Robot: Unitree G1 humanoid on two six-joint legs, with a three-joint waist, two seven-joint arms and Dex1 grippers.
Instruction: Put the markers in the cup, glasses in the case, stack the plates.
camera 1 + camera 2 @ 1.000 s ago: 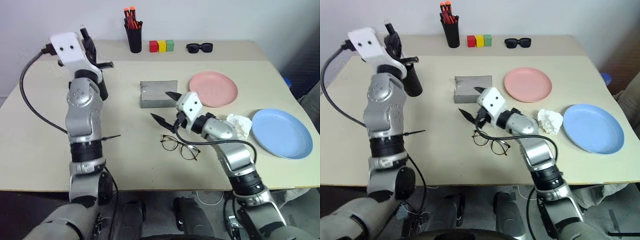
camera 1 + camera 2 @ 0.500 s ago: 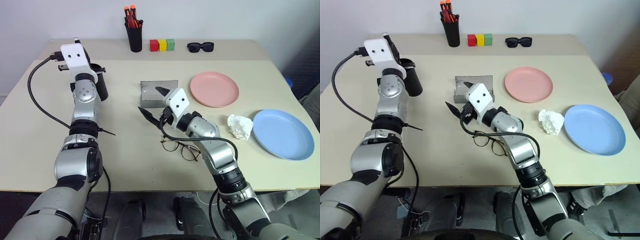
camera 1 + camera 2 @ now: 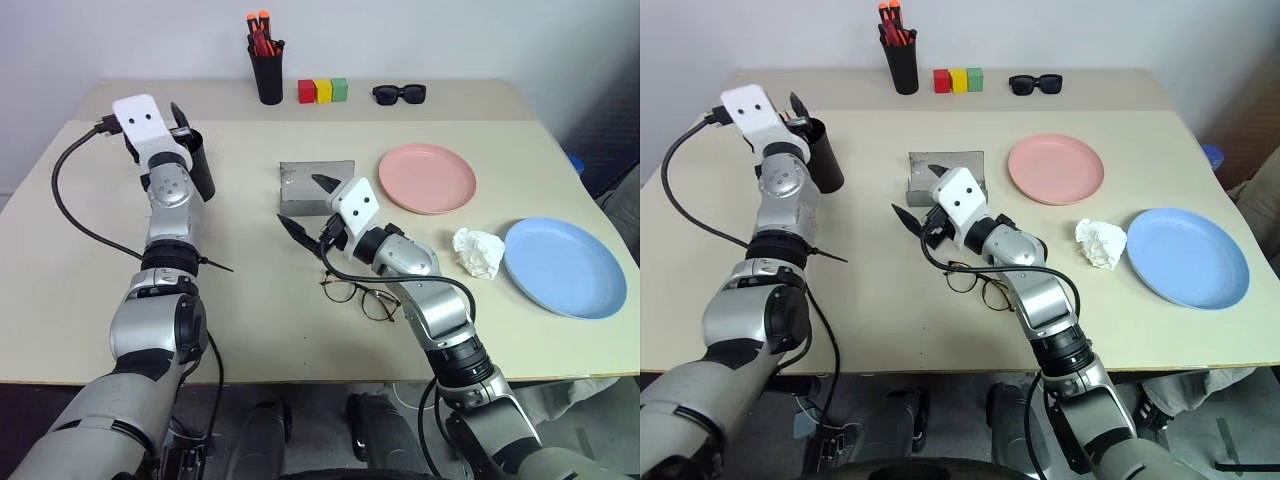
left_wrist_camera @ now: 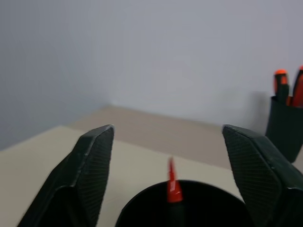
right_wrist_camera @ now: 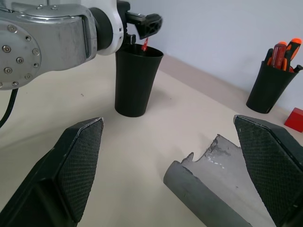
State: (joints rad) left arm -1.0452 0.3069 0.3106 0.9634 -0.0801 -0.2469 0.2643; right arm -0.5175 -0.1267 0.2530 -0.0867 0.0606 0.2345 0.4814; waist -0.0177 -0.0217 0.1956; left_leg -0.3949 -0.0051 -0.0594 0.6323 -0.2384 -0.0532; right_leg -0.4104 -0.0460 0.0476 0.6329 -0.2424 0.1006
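The black cup [image 3: 197, 168] stands at the table's left. My left gripper [image 4: 168, 132] hovers open just over the cup's rim. A red marker [image 4: 173, 188] stands inside the cup, its tip poking up between the spread fingers and touching neither. My right gripper [image 3: 305, 205] hangs open and empty over the table's middle, beside the open grey case [image 3: 316, 187]. The wire-framed glasses [image 3: 360, 295] lie on the table, close under the right forearm. At the right, the pink plate [image 3: 428, 177] and the light blue plate [image 3: 563, 265] lie apart.
A crumpled white tissue [image 3: 477, 250] lies between the two plates. Along the back edge stand a black pen holder [image 3: 268, 77] with orange-tipped pens, coloured blocks [image 3: 323, 91] and dark sunglasses [image 3: 399, 94]. Bare tabletop lies between the cup and the case.
My left gripper came down from a raised pose to the cup's rim and opened, letting go of the red marker into the cup. The right gripper stayed open and moved a little toward the grey case.
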